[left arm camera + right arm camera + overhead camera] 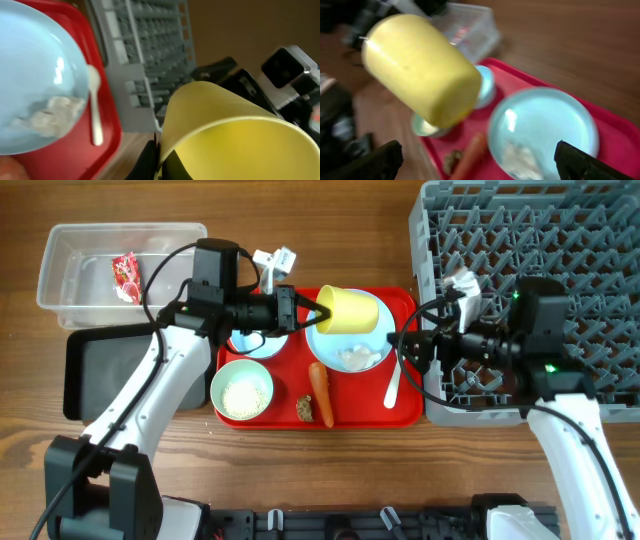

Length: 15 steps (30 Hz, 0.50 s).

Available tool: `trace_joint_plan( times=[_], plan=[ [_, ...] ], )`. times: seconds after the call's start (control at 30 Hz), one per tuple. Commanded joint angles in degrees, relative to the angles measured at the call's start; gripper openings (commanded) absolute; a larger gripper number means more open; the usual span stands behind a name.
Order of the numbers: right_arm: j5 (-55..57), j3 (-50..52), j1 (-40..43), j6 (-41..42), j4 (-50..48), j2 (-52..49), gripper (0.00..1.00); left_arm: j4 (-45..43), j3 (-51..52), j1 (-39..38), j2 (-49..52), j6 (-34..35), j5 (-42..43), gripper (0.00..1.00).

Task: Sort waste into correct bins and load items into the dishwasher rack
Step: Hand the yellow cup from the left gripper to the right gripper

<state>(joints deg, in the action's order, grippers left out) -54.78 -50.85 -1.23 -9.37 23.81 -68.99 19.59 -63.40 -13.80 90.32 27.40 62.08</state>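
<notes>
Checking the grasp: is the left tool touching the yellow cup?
Touching. Left wrist view shows the left tool pinching the yellow cup at its rim.

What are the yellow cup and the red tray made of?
The yellow cup looks like matte plastic: smooth, even colour, thin rim. The red tray seems plastic too, with a moulded raised edge. Looks alone can't prove it.

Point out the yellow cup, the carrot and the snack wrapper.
yellow cup (350, 310): overhead view, on its outer side wall.
carrot (320, 392): overhead view, halfway along its orange body.
snack wrapper (126, 277): overhead view, on its red middle.
</notes>
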Motion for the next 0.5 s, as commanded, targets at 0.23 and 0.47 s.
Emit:
trace_joint_plan(
  times=[0.23, 0.47],
  plan=[
    [-24.79, -1.18, -0.09, -1.86, -9.68, -6.25, 1.00, -1.31, -0.59, -0.66, -0.96, 2.16, 7.54, 0.04],
    [-22.80, -1.18, -0.09, -0.98, -10.78, -6.97, 1.00, -5.46, -0.59, -4.13, -0.96, 4.31, 7.50, 0.04]
  ],
)
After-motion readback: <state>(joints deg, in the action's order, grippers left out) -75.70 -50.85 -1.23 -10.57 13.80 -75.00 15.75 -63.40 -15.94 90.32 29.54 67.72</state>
